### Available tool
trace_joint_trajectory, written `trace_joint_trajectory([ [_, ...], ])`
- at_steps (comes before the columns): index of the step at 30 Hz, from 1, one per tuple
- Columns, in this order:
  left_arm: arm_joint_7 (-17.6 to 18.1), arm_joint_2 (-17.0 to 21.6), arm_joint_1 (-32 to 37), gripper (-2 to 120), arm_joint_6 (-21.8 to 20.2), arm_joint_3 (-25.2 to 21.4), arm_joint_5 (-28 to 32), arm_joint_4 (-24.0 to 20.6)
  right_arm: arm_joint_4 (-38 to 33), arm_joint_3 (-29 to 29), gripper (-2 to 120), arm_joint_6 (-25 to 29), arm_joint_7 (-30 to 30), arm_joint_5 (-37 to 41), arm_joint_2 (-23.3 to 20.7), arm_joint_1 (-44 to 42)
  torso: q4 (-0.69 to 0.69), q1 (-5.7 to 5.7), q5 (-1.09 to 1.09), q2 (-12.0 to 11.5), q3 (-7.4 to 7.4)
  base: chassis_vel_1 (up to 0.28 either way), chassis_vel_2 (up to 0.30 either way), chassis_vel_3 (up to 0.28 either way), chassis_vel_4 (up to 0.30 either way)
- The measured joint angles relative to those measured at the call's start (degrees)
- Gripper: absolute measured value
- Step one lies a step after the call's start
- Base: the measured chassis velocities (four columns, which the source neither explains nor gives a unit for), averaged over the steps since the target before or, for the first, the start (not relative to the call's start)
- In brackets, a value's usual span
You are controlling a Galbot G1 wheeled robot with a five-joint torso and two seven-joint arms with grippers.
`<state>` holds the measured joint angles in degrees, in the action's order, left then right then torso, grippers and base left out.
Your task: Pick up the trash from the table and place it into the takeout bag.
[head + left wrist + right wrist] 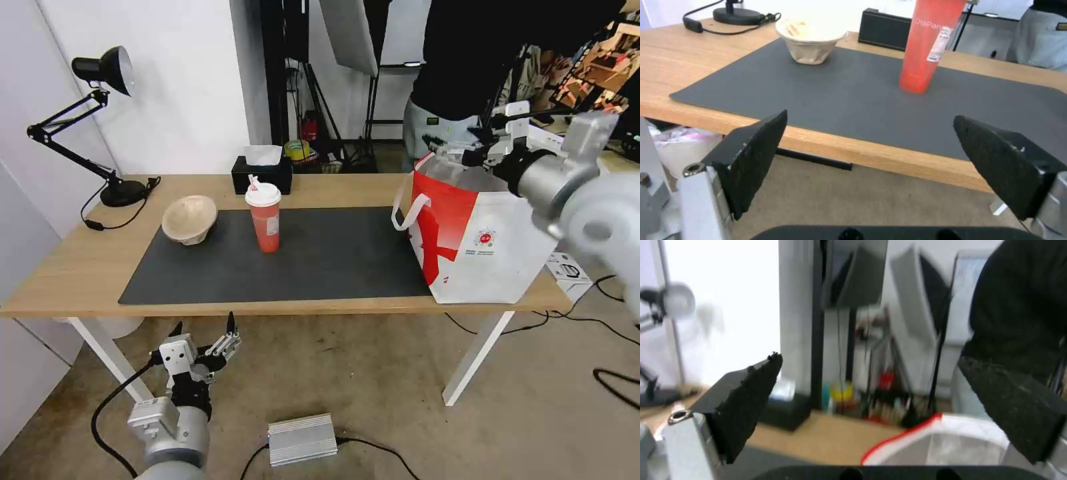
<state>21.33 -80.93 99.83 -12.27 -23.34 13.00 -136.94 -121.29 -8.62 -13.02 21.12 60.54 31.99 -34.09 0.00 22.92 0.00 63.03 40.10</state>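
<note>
1. Bag (pixel 493 247) stood upright at the right end of the counter (pixel 60 267), partly on the mat (pixel 333 260) and reaching the front edge. It was white with a red band and red mark on its side, a small round logo on the white face, and white loop handles, one drooping over the left side. Its mouth was open; what lay inside could not be seen.
2. Cup (pixel 265 219) stood upright on the mat, left of centre and well apart from the bag. It was red, with a white dome lid, a straw poking up, and a white label on its side. Its contents were hidden by the lid.
3. Bowl (pixel 189 219), beige pulp fibre, sat at the mat's far left corner, near the cup but not touching it. In the head view it stood upright, its hollow facing up; in the left wrist view the bowl (pixel 810 41) showed a pale rim, and nothing inside could be made out.
4. Tissue box (pixel 262 173), black with a white tissue standing out of it, sat behind the cup at the counter's back edge. Lamp (pixel 100 120), black, stood at the far left corner.
5. Left tool (pixel 203 333) hung in front of the counter's edge, over the floor, its fingers (pixel 753 156) spread wide and holding nothing.
6. Right tool (pixel 467 155) was raised over the bag's mouth, its fingers (pixel 744 403) wide apart and empty, the bag's red-trimmed rim (pixel 907 440) just beneath.
</note>
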Motion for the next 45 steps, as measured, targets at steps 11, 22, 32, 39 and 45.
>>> trace_joint_trajectory([
  [11, 0.0, -1.6, 1.1, 100, 0.4, -1.2, -0.4, -1.0, -7.7, 2.3, 100, 15.2, 8.5, -16.3, 7.7, -11.8, 0.02, 0.0, 0.0, 0.0, 0.0, 0.0, 0.0, 0.0, 0.0],
  [22, 0.1, -2.1, 1.2, 100, 0.5, -1.6, -0.8, -1.2, -8.4, 7.3, 100, 21.7, 13.0, -30.5, 13.5, -20.4, 0.0, 0.0, -0.01, 0.0, 0.0, 0.0, 0.0, 0.0, 0.0],
  [32, 0.1, -2.4, 0.7, 100, 0.5, -1.5, -0.8, -0.6, -8.9, 9.7, 100, 24.6, 14.5, -40.4, 16.9, -31.2, 0.0, 0.0, -0.01, 0.0, 0.0, 0.0, 0.0, 0.0, 0.0],
  [39, 0.1, -2.7, 0.7, 100, 0.6, -1.3, -0.9, -0.2, -10.9, 10.9, 100, 24.4, 16.3, -43.5, 17.8, -39.1, 0.0, 0.0, -0.01, 0.0, 0.0, 0.0, 0.0, 0.0, 0.0],
  [45, 0.1, -2.6, 0.7, 100, 0.7, -1.2, -0.9, -0.2, -11.0, 11.7, 100, 23.2, 19.2, -45.8, 18.2, -44.7, 0.0, 0.0, 0.0, 0.0, 0.0, 0.0, 0.0, 0.0, 0.0],
])
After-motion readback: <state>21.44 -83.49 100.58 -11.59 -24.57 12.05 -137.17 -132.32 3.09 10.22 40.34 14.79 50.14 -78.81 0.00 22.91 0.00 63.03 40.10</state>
